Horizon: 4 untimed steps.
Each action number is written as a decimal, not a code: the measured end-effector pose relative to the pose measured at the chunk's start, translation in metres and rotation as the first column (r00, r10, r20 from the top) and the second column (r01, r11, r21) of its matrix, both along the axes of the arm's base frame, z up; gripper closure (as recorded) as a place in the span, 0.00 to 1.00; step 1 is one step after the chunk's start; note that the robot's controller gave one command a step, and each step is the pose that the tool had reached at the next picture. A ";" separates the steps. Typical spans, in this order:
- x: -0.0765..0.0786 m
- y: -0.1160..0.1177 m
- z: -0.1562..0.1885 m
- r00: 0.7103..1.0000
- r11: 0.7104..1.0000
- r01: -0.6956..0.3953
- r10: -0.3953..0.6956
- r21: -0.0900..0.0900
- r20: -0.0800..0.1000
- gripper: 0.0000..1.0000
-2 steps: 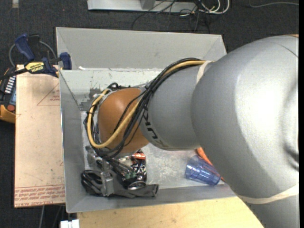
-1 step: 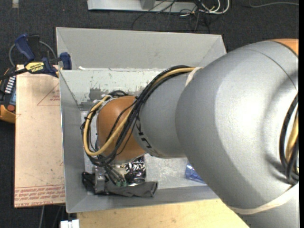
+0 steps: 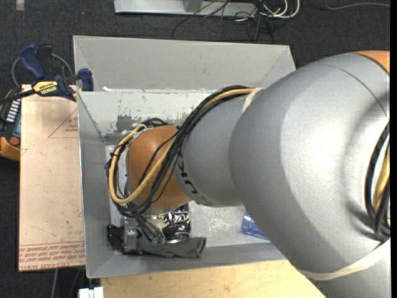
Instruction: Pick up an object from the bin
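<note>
Grey arm (image 3: 298, 166) looms closest, w/ orange wrist cover (image 3: 152, 160) + cables hanging over the bin (image 3: 93, 166). Gripper (image 3: 133, 236) sits low near the bin floor; can't tell if it's open or closed, nothing visibly held. Nearest to it: black-&-white patterned item (image 3: 178, 221), just beside it on the arm side, w/ a dark limp-looking piece (image 3: 183, 247) alongside. Blue scrap (image 3: 252, 226) lies well beyond those. Patterned item prob. light, crinkly, maybe slick, so pinch across its middle. Dark piece prob. soft; take a bunched fold.

Arm (image 3: 279, 166) crowding bin (image 3: 93, 166), bare floor patch (image 3: 217, 219) (near front wall), blue scrap (image 3: 251, 226), perhaps plastic, beside it
</note>
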State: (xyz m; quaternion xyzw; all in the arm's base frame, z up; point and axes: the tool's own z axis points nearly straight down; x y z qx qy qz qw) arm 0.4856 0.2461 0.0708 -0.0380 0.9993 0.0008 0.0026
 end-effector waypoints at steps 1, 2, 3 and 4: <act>0.000 0.000 0.002 1.000 1.000 0.001 -0.001 0.000 -0.001 1.00; -0.002 -0.001 0.012 1.000 1.000 0.001 -0.001 -0.002 -0.007 1.00; -0.003 0.000 0.035 1.000 1.000 0.000 0.000 -0.002 -0.009 1.00; -0.002 0.001 0.056 1.000 1.000 0.000 0.000 0.001 -0.005 1.00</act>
